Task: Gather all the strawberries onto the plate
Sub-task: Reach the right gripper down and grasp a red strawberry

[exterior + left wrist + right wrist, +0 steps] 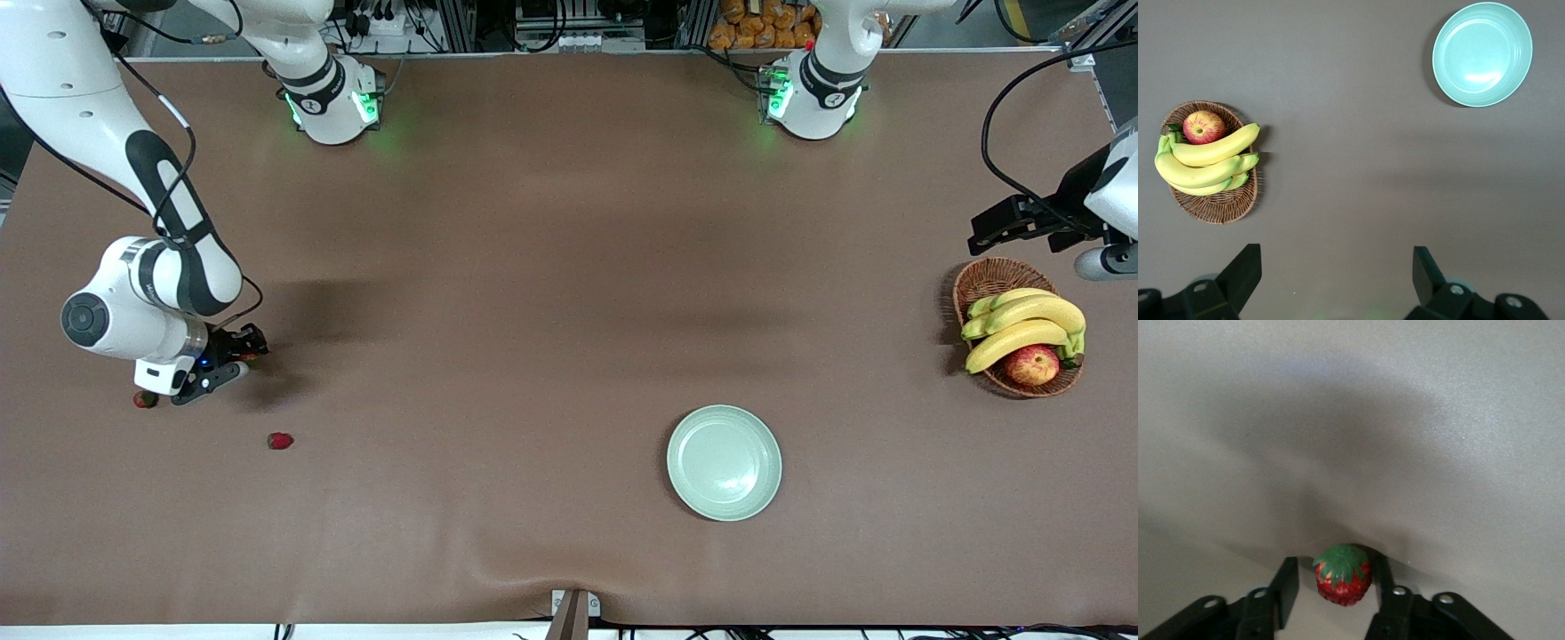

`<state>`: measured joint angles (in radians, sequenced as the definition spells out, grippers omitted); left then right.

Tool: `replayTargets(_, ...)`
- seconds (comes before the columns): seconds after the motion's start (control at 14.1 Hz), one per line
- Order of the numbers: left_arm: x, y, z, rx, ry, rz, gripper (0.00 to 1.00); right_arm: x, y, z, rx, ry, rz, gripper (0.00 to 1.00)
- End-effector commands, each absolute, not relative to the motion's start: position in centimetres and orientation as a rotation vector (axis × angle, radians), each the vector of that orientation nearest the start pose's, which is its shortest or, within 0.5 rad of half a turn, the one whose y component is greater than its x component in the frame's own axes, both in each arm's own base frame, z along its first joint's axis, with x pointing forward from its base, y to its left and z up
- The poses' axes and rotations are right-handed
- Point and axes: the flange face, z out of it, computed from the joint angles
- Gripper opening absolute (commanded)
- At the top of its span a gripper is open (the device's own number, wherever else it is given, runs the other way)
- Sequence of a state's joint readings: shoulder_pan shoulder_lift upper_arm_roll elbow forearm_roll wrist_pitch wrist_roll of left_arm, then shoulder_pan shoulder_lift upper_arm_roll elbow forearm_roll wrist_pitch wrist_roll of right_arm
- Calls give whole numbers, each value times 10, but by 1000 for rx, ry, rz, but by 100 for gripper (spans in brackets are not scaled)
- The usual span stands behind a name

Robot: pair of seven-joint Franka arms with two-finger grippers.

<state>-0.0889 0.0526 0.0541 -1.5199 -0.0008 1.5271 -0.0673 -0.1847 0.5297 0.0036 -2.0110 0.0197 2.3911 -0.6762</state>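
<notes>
Two red strawberries (280, 440) (145, 399) lie lower left of the frame; the mint-green plate (725, 462) lies empty, lower centre-right.

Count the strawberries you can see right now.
3: one between the right end effector fingers, one beside that end effector, one nearer the front camera on the table. None in the plate.

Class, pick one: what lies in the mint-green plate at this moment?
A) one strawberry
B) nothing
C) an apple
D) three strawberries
B: the plate is bare in the front and left wrist views, and a strawberry sits between the right gripper fingers, whose jaws stand apart.
</notes>
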Motion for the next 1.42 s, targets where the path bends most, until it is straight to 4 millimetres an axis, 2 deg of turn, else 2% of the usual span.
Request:
replayTargets(0.0, 566, -20, 619, -3161, -21, 69, 100, 572, -107, 178, -2956, -764, 217, 2)
replayTargets(0.14, 566, -21, 618, -3162, -18, 74, 100, 575, -105, 197, -2952, -781, 215, 0)
replayTargets(0.28, 566, -21, 618, -3164, -18, 74, 100, 587, -95, 229, -2949, -817, 195, 0)
replayTargets(0.57, 567, -20, 617, -3169, -23, 79, 100, 635, -39, 284, -2934, -919, 137, 0)
replayTargets(0.71, 567, -20, 616, -3169, -23, 79, 100, 656, 3, 299, -2957, -911, 75, 0)
replayTargets(0.85, 569, -22, 613, -3176, -20, 90, 100, 665, 53, 302, -2992, -818, 53, 0)
replayTargets(1.0, 569, -25, 613, -3176, -13, 90, 100, 668, 104, 296, -3002, -646, 43, 0)
replayTargets(1.14, 569, -24, 612, -3176, -15, 90, 100, 667, 145, 284, -2992, -496, 60, 0)
replayTargets(1.35, 571, -26, 608, -3175, -11, 102, 100, 661, 216, 281, -2959, -310, 69, 0)
